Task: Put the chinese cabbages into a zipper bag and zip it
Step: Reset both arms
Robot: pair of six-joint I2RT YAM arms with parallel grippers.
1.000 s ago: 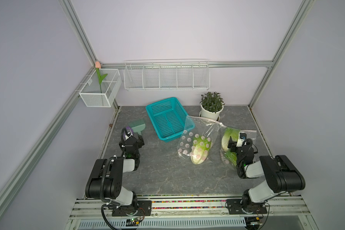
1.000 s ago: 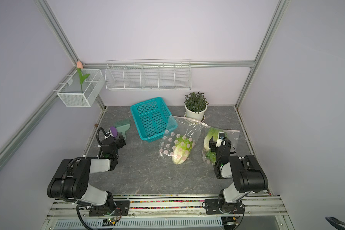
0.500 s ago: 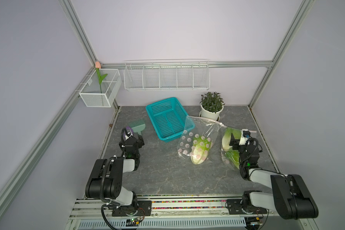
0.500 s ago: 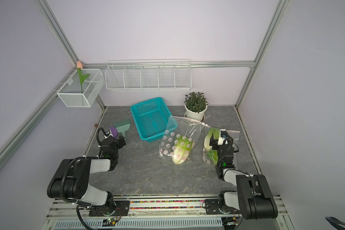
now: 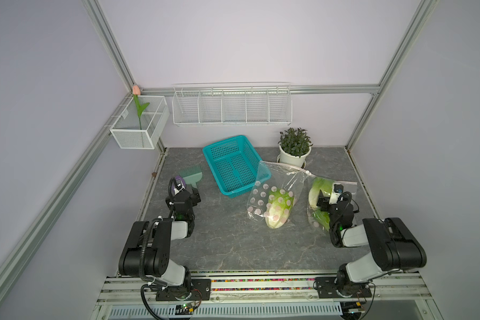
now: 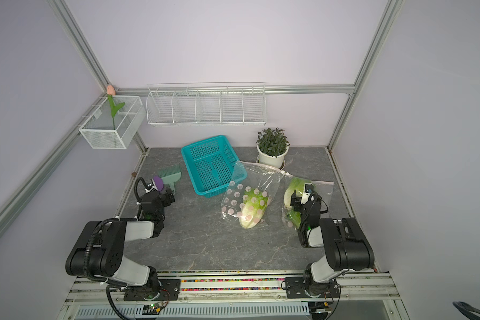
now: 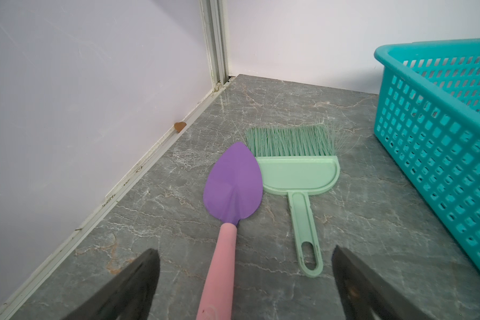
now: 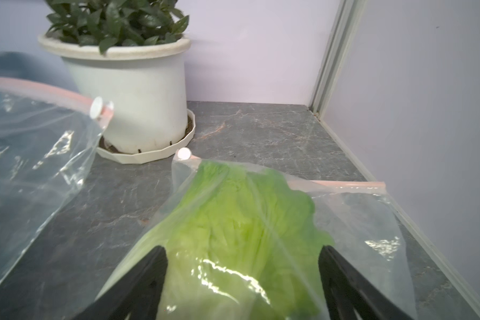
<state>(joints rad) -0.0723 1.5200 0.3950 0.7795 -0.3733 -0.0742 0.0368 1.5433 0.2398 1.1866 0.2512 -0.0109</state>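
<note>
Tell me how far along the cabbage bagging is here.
Done: the basket is empty; cabbage lies inside both the dotted bag and the right-hand bag. In hand: nothing; the right gripper hangs open over the right-hand bag, the left gripper open near the trowel. Left: the dotted bag's mouth looks unzipped.

The right arm (image 5: 341, 216) covers part of the bagged cabbage (image 5: 316, 188); the trowel handle (image 7: 222, 263) is cut off.

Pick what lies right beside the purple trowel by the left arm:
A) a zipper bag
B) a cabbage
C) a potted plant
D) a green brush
D: in the left wrist view the brush lies flat on the table, right against the trowel blade.
</note>
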